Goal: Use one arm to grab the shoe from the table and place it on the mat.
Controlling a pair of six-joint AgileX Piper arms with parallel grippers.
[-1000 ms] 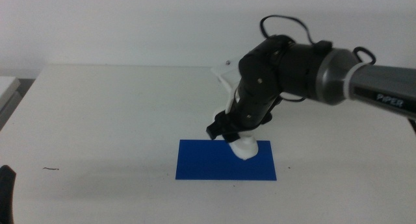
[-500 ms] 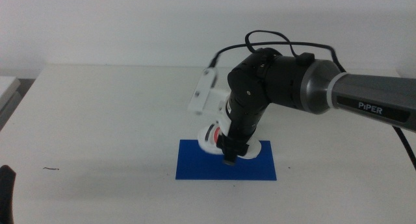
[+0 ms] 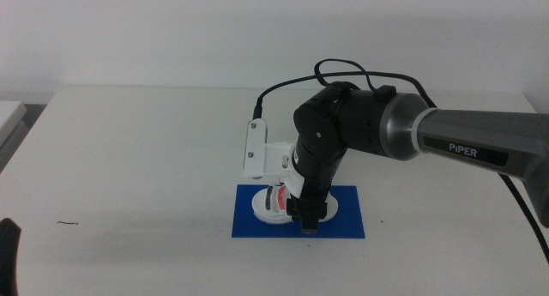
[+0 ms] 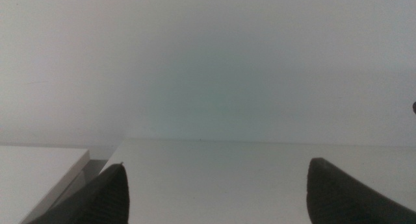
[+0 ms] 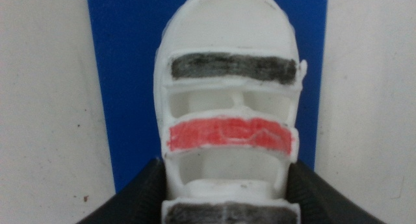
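Shoe (image 5: 229, 113) sits over the mat (image 5: 130, 68), clamped by the right gripper (image 5: 224, 185); placing is underway. Next move, I judge: release and lift off the bench (image 3: 129, 159).

right arm (image 3: 446, 141): reaching in, wrist bent down | right gripper (image 5: 224, 185): jaws clamped | left gripper (image 4: 214, 191): jaws apart, waiting
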